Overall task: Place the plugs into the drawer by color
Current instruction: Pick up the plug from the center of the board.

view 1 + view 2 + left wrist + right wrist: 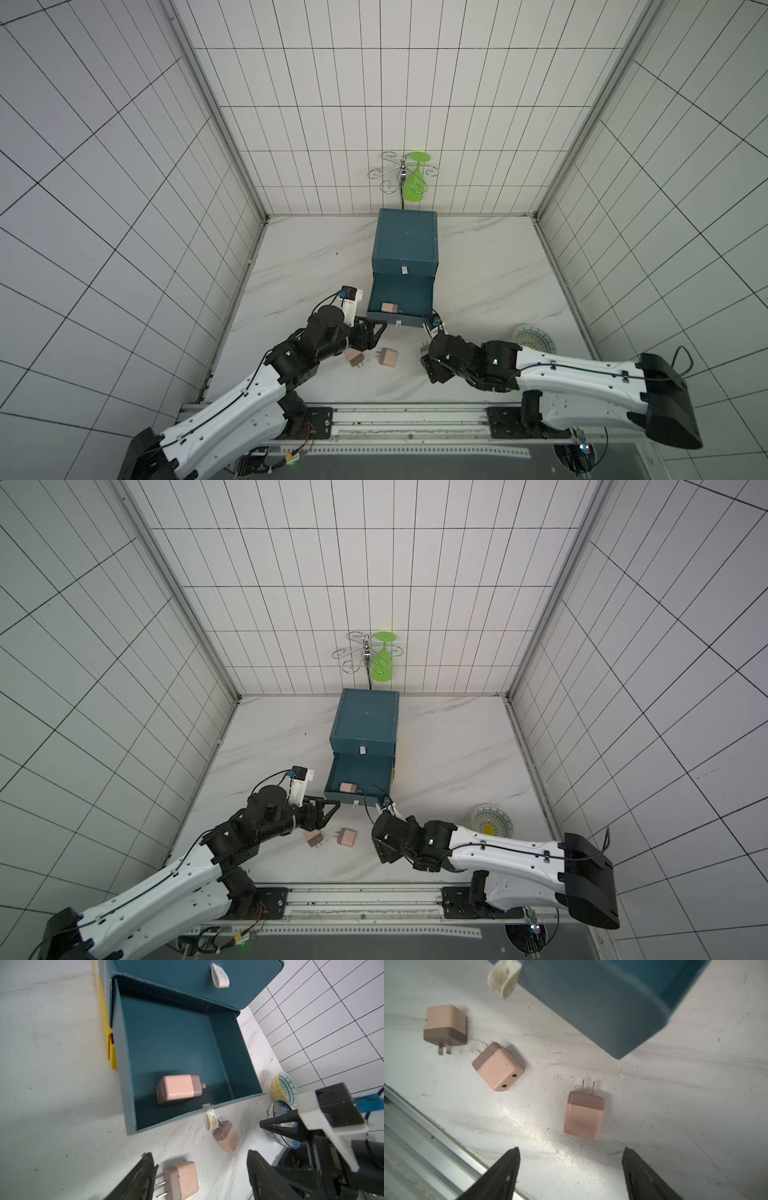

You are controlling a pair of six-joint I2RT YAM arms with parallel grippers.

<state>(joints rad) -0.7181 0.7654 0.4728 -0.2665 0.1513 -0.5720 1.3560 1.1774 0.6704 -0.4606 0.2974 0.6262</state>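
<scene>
Plugs (497, 1067) part-sorted: one pink plug (177, 1088) inside the open drawer (176, 1039), three pink loose on the counter (675, 1105), nearest plug (583, 1115) just ahead of wide, empty right fingers (502, 1172), left fingers (143, 1176) likewise wide and empty, teal ones unseen.

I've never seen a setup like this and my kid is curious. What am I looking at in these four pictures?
These are two white-and-black robot arms, the left arm and right arm, at a marble-look table. Two pictures look down from overhead; the other two come from cameras on each wrist. A dark teal drawer chest has one drawer pulled open, with one peach-pink cube plug inside. Three more peach-pink plugs lie on the table. Some patterned bowls stand nearby. Both arms' jaws are open, holding nothing.
</scene>
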